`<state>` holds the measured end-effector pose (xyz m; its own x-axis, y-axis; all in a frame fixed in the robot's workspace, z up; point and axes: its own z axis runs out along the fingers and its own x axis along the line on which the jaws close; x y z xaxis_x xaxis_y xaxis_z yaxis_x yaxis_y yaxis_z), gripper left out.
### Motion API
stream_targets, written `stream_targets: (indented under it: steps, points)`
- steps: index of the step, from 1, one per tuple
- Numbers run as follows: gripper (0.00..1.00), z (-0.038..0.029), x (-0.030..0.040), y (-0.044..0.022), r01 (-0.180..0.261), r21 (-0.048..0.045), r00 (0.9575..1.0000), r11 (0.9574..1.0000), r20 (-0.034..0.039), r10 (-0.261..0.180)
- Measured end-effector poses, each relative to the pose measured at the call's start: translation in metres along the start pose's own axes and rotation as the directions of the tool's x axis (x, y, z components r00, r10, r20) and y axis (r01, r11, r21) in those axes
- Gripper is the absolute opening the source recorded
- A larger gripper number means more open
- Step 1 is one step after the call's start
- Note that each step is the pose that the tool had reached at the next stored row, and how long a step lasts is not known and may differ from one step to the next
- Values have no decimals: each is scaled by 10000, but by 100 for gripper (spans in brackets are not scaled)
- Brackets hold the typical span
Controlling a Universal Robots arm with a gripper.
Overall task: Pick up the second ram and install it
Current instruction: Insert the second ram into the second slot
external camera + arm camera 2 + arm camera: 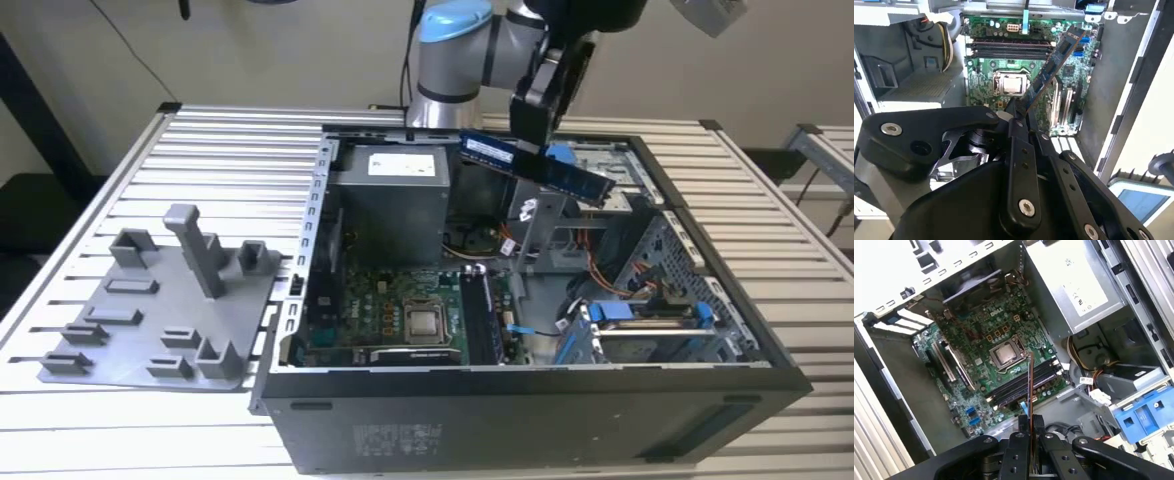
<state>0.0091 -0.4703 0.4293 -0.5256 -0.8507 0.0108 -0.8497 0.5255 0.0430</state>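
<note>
As the claw point(1021, 116) grips, the flat second ram point(1055, 67) tilts.

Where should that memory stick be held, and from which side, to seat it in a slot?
Pinch its two flat faces from above the upper long edge, near mid-length. The memory stick is thin and flat, so the faces likely give the firmest hold, and the lower edge stays free. The gripper grips it roughly that way.
</note>
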Motion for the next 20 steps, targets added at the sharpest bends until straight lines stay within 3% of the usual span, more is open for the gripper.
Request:
stream_targets:
  steps: [5, 10, 15, 20]
  points:
    - [14, 3, 0, 0, -731, -8, 9973, 9973, 31, 731]
    - [14, 6, 0, -1, -1480, -20, 9890, 9890, 62, 1480]
    - [14, 9, 0, -1, -2236, -34, 9746, 9747, 93, 2236]
    - [14, 12, 0, -1, -2981, -51, 9544, 9545, 123, 2982]
